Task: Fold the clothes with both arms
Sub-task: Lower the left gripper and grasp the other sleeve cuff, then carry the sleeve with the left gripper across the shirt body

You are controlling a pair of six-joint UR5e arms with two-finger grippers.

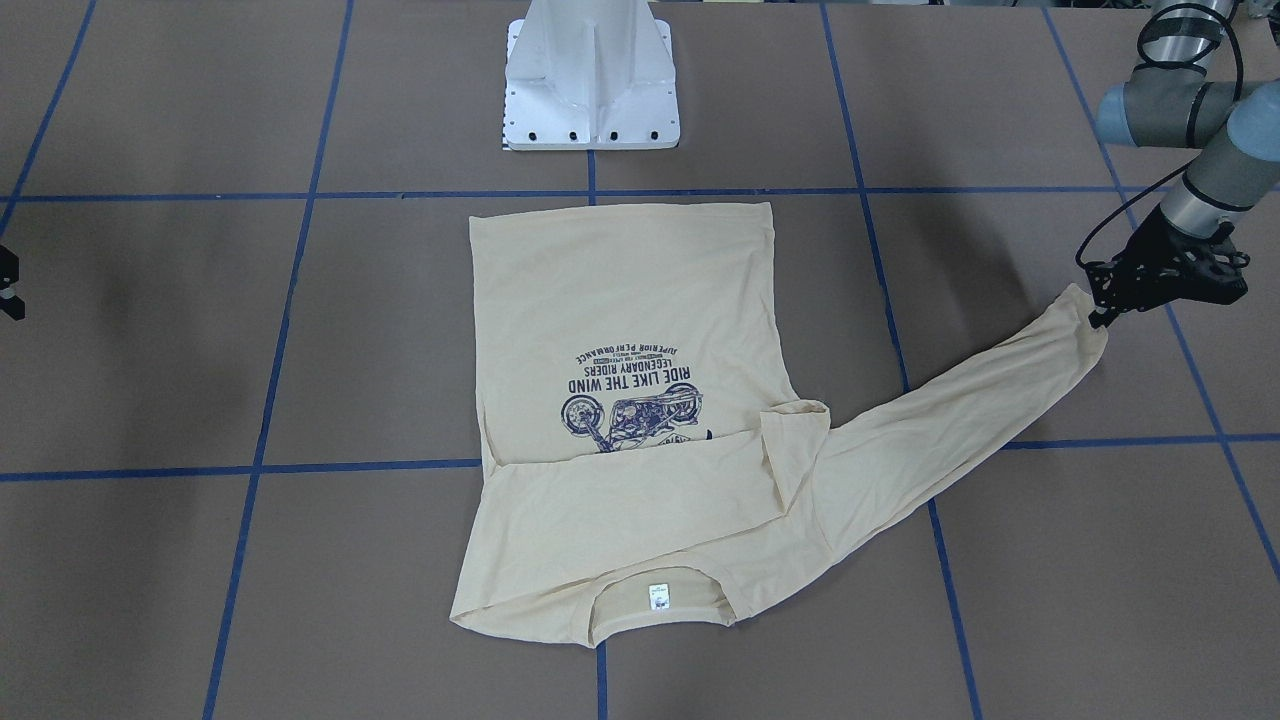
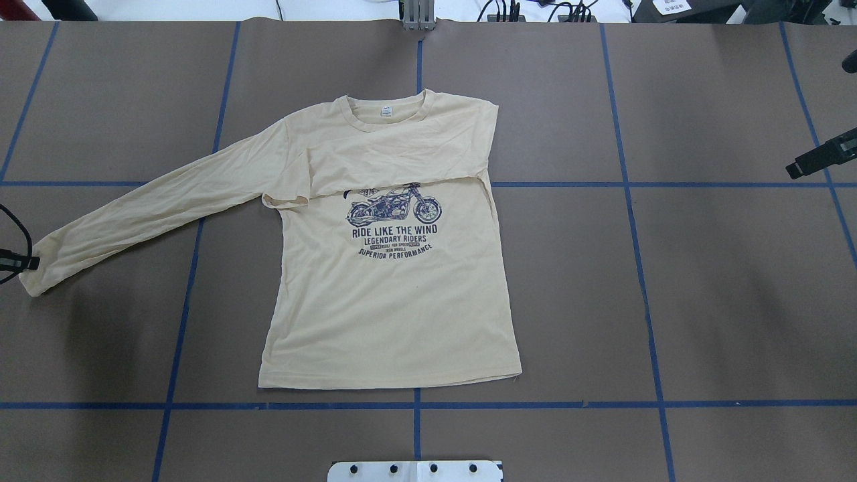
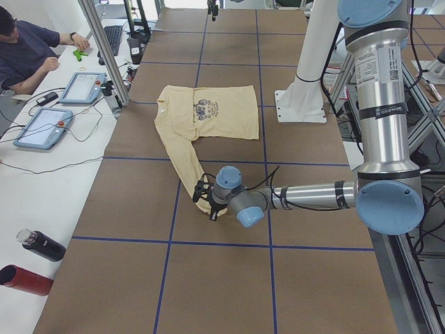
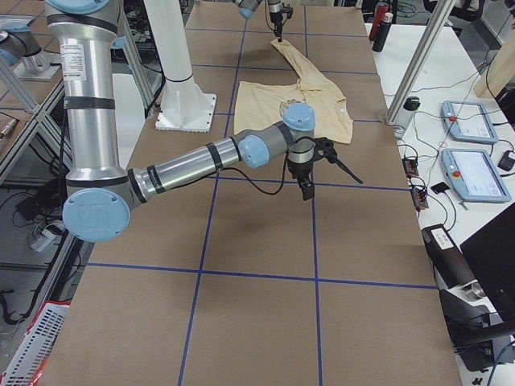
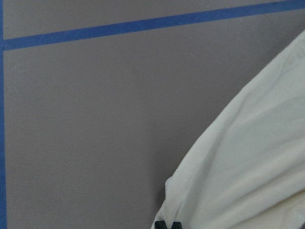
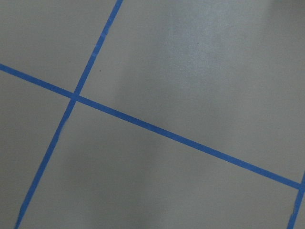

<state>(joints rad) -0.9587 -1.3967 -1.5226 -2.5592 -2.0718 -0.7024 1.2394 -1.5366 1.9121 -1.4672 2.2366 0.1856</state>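
Observation:
The cream-yellow long-sleeved T-shirt (image 2: 388, 288) lies flat on the brown table, navy motorcycle print up, neck label (image 2: 386, 111) at the far side. One sleeve is folded across the chest (image 2: 402, 157). The other sleeve (image 2: 154, 207) stretches out towards the robot's left. My left gripper (image 1: 1100, 318) is shut on that sleeve's cuff (image 2: 33, 268). The left wrist view shows the closed fingertips (image 5: 167, 224) on the cloth (image 5: 248, 162). My right gripper (image 1: 8, 290) hangs empty over bare table (image 4: 330, 183) on the robot's right, well away from the shirt. Its jaws look apart in the exterior right view.
The white pedestal base (image 1: 592, 80) stands at the robot's side of the table, just beyond the shirt's hem. Blue tape lines (image 2: 415, 405) grid the table. A side desk with tablets (image 3: 42, 125), bottles (image 3: 42, 245) and a seated person (image 3: 28, 52) runs along the far edge.

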